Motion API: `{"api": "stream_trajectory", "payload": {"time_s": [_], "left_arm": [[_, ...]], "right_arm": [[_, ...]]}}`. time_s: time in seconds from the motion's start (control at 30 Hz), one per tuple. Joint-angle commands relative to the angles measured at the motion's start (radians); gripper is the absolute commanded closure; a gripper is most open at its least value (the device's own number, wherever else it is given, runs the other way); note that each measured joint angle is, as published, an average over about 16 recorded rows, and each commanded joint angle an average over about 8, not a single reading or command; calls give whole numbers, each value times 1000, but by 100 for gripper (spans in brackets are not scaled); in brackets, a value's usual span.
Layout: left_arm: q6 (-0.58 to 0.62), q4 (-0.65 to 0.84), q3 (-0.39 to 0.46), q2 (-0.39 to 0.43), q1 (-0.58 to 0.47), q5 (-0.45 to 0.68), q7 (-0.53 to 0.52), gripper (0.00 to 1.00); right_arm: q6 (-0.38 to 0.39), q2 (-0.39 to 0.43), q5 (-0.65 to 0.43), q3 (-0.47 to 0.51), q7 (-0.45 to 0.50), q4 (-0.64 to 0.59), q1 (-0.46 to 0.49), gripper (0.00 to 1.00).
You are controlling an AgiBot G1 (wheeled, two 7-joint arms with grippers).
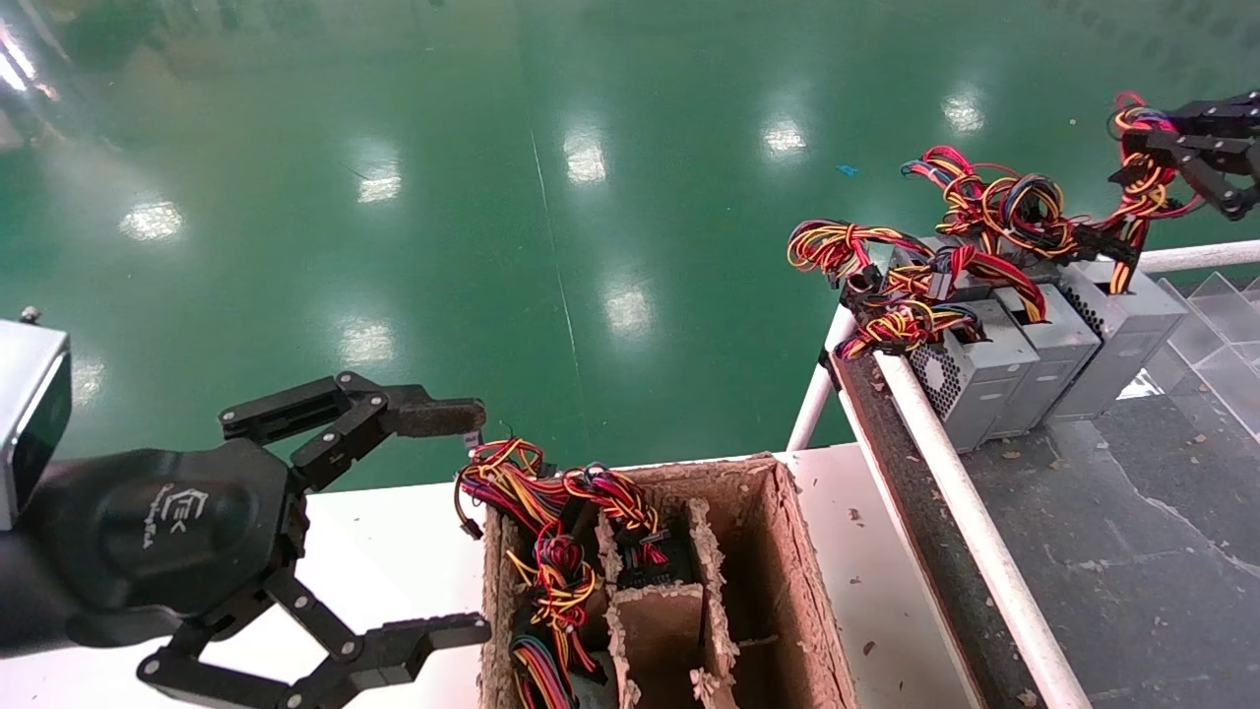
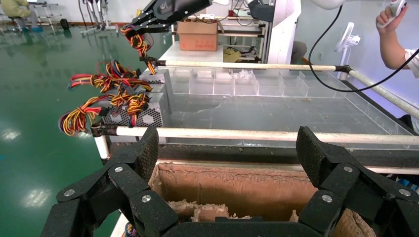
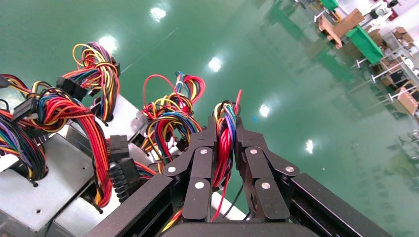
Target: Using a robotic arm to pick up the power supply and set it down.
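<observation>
Three grey power supplies (image 1: 1053, 354) stand side by side on the dark surface at the right, their red, yellow and black wires piled on top. My right gripper (image 1: 1132, 158) hovers above and beyond them, shut on a wire bundle (image 3: 225, 143) that runs down toward the rightmost unit (image 1: 1127, 320). The right wrist view shows both fingers (image 3: 202, 148) pressed on the red strands. My left gripper (image 1: 472, 522) hangs open at the lower left beside a cardboard box (image 1: 787, 551), nothing between its fingers (image 2: 143, 153). More wires (image 1: 551, 532) fill the box's left compartments.
A white rail (image 1: 965, 512) borders the dark conveyor surface (image 1: 1132, 551). Clear plastic dividers (image 1: 1211, 325) stand at the far right. The box sits on a white table (image 1: 394, 551). Green floor lies beyond. A person's arm (image 2: 395, 44) shows in the left wrist view.
</observation>
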Motion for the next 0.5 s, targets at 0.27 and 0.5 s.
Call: {"api": "stream_trajectory", "payload": {"time_s": [0.27, 0.5], "left_arm": [[0, 0, 0, 0, 0, 0, 0, 0], [0, 0, 1, 0, 0, 0, 0, 0]], "right_arm": [[-47, -25, 9, -3, -46, -107, 41, 0], [-140, -18, 74, 26, -53, -193, 79, 0]]}}
